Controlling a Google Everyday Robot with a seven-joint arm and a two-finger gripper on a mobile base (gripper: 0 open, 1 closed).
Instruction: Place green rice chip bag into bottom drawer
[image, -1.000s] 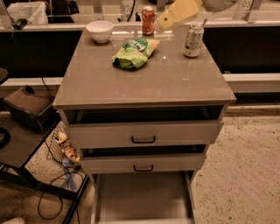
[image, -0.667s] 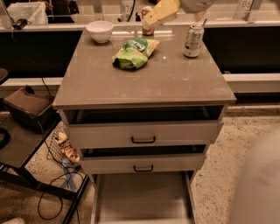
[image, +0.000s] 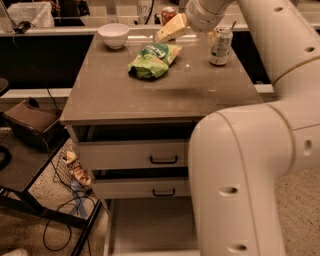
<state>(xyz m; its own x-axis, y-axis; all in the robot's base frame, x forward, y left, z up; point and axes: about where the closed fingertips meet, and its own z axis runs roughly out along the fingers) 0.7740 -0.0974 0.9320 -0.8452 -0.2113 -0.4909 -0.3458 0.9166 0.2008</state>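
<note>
Camera view: green rice chip bag (image: 152, 61) lies diagonally, far-right end near pincer (image: 168, 31), whose spread looks unclear.

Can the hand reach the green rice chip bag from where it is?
Probably yes. The hand hovers just beyond the green rice chip bag with nothing between them; the white bowl and the silver can stand off to either side.

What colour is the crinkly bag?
The crumpled foil snack bag is light green, dark green logo; camera view. The end effector hovers behind it.
</note>
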